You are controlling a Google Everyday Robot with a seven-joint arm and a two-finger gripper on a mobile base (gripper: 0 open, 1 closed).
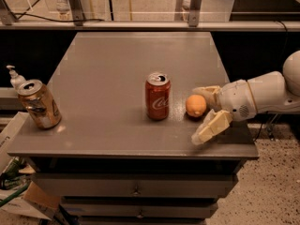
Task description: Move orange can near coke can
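Observation:
The orange can is a small round orange fruit (196,105) resting on the grey table (117,78), a short way right of the coke can. The coke can (158,96) is a red soda can with white script and a silver top, standing upright near the table's middle front. My gripper (200,114) reaches in from the right. Its two cream fingers are spread apart, one behind the orange and one in front of it toward the table's front edge. The orange sits between the open fingertips and is not gripped.
A dented gold-brown can (39,104) stands at the table's front left corner. A pump bottle (15,76) sits just past the left edge. Drawers (136,190) are under the tabletop. A rail (140,26) runs behind the table.

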